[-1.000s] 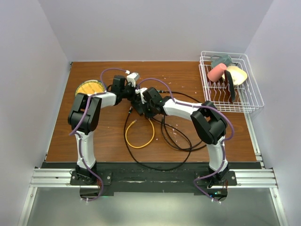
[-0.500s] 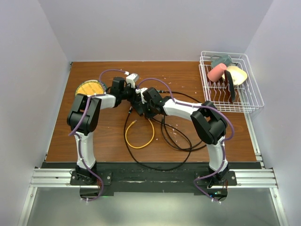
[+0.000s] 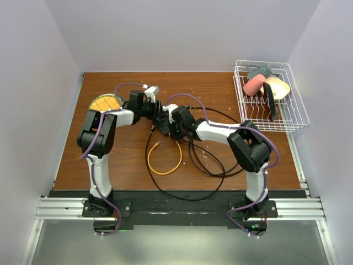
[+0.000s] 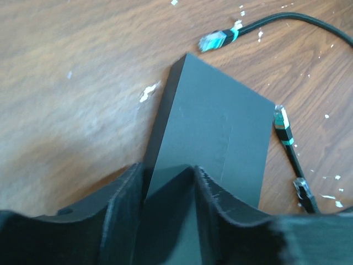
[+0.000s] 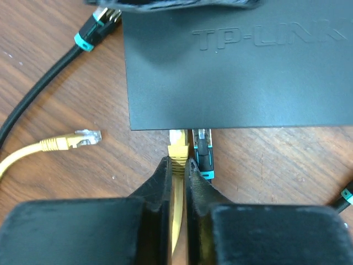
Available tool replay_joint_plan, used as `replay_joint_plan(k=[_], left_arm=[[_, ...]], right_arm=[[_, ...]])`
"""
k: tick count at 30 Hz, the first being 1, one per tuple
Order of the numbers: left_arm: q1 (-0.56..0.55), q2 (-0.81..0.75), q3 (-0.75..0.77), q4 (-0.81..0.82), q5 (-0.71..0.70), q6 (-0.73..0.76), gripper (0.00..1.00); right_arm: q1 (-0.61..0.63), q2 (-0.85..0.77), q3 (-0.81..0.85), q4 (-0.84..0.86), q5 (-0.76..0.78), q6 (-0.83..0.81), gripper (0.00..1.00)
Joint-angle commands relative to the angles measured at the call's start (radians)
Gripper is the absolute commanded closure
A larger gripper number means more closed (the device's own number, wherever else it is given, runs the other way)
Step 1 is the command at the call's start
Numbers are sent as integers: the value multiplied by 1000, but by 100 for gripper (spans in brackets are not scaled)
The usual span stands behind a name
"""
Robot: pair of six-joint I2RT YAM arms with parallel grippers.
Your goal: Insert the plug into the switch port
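R gripper (image 5: 177,165) clamped on yellow plug (image 5: 177,144) at switch (image 5: 237,72) edge; L gripper (image 4: 165,179) is letting go of switch body. Push straight in (black plug (image 5: 203,152) sits just beside), w/ switch braced.

Wooden table (image 3: 128,161) bears a black switch (image 5: 231,66), loose cables (image 5: 52,144), wire rack (image 3: 295,110), perhaps a yellow dish (image 3: 105,102).

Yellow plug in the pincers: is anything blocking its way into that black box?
Nothing visible does. The yellow plug, pinched by the right gripper, meets the edge of the black box. A teal-booted black plug sits beside it, not in front. The port itself is hidden.
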Motion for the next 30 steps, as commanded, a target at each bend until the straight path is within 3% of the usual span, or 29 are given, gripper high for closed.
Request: replay_joint_plan(k=[1, 11, 23, 30], left_arm=[[37, 32, -66, -375, 122, -103, 48], [105, 0, 13, -402, -70, -138, 40], [123, 6, 135, -447, -128, -129, 40], [123, -54, 138, -465, -127, -101, 39]], right_arm=[[-48, -95, -11, 447, 124, 12, 84], [-46, -116, -82, 381, 95, 15, 62], [-50, -185, -153, 288, 116, 23, 38], [-108, -185, -96, 226, 78, 75, 34]])
